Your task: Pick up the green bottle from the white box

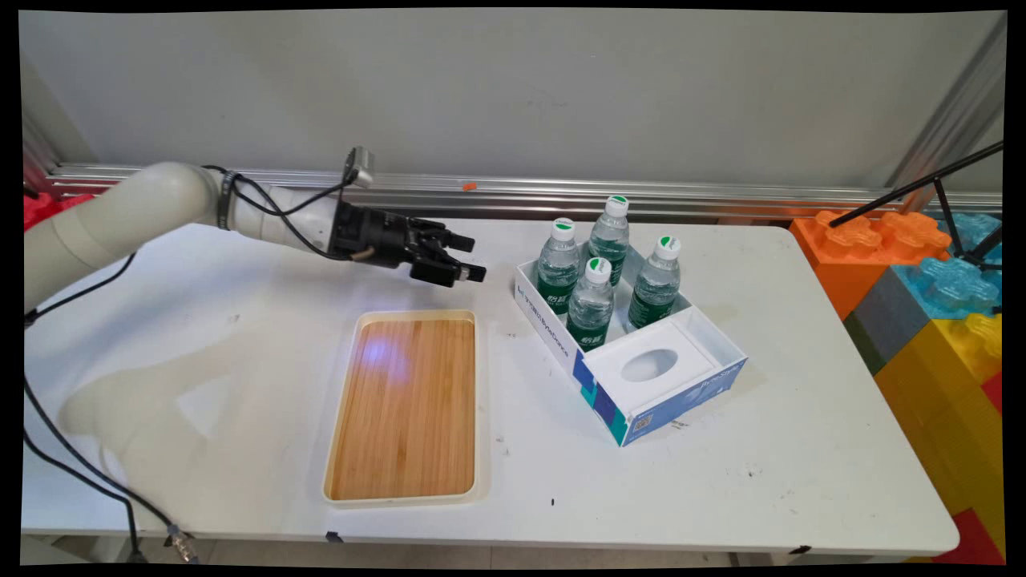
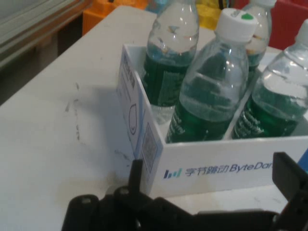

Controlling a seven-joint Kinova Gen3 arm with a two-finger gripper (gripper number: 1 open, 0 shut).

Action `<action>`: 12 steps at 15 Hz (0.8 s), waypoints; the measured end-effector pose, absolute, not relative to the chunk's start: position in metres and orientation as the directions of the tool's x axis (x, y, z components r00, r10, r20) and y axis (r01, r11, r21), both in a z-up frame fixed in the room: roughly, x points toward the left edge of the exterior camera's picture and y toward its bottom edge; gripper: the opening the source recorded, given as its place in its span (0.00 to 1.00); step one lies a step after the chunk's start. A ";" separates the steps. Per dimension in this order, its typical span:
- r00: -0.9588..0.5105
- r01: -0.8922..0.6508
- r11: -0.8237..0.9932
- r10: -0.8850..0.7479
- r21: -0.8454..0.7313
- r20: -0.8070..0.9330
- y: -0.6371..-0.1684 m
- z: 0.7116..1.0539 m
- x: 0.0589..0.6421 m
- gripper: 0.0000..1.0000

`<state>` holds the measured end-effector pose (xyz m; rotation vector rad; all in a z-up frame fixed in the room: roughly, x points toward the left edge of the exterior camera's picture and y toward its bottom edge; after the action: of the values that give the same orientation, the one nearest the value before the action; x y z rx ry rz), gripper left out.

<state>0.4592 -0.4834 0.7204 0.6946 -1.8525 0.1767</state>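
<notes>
Above table's left-centre part, gripper [image 1: 471, 257] w/ jaws spread wide, holding nothing, pointing sideways at the box [image 1: 553, 332]; fingers [image 2: 290, 174] apart w/ box wall between them in hand view, not touching. Arm [image 1: 120, 212] reaches in low, near-horizontal from left, black cables [image 1: 272, 210] looped on wrist. Box is white/blue, lettered ByteDance, holds 4 upright water bottles [image 1: 591, 303], green labels, white caps; near end has white insert [image 1: 651, 366] w/ oval hole. Wooden tray [image 1: 409, 481] lies below gripper, nothing in it.
</notes>
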 end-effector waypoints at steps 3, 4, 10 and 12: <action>-0.227 -0.536 0.821 -0.365 0.197 0.903 -0.488 0.714 0.448 1.00; -0.227 -0.534 0.824 -0.358 0.192 0.906 -0.490 0.712 0.443 1.00; -0.251 -0.505 0.852 -0.297 0.137 0.921 -0.501 0.702 0.420 1.00; -0.268 -0.492 0.864 -0.269 0.109 0.925 -0.505 0.700 0.415 1.00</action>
<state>0.4145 -0.5045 0.6997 0.5691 -1.8661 0.2366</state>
